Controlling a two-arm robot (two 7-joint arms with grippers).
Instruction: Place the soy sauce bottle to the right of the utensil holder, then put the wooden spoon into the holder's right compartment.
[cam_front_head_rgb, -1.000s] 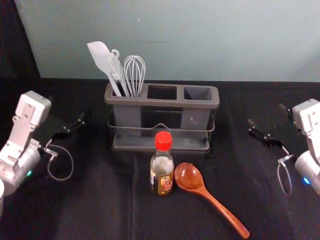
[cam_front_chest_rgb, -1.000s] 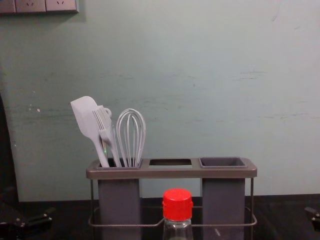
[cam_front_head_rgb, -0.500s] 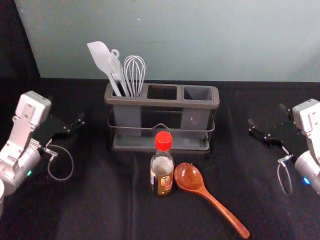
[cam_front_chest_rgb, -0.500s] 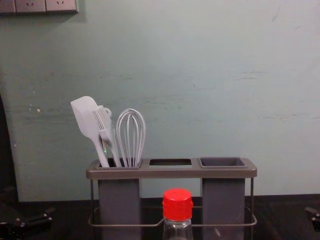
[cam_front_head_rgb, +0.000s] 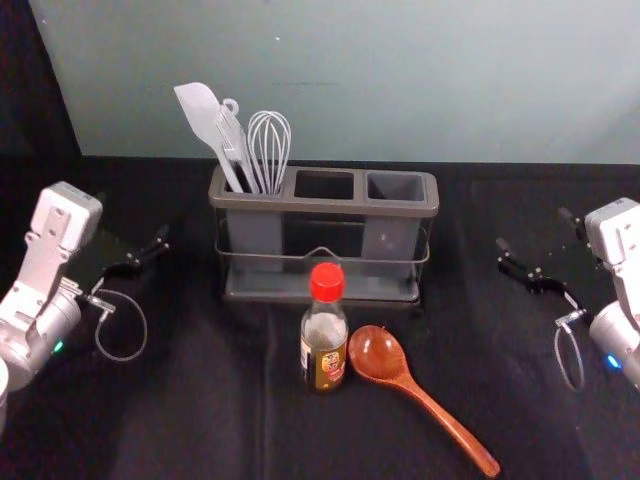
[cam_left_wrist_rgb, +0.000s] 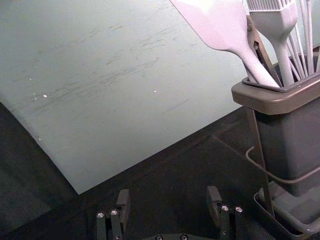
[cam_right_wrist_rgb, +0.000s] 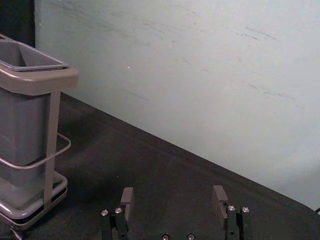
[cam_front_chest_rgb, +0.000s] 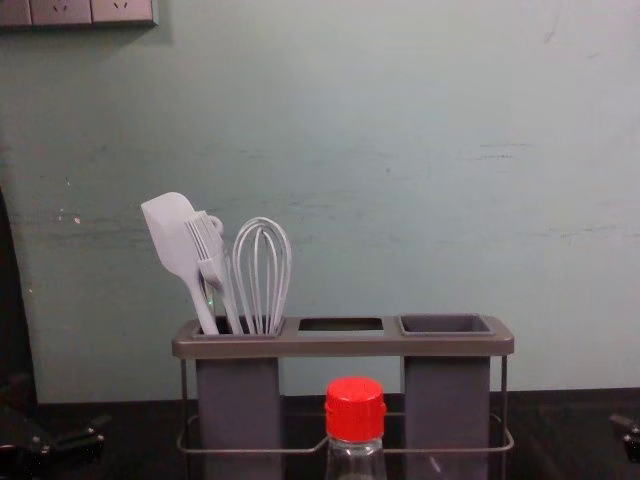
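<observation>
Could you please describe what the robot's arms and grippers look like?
Both arms have silver-white, rounded metal segments with a looped cable; a small green light glows on the left, a blue one on the right. The left gripper and right gripper have black, blocky fingers with silvery screws.

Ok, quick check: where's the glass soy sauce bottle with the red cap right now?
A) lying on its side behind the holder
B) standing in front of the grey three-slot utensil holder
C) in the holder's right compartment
B: the bottle stands upright on the dark cloth, in front of the holder.
</observation>
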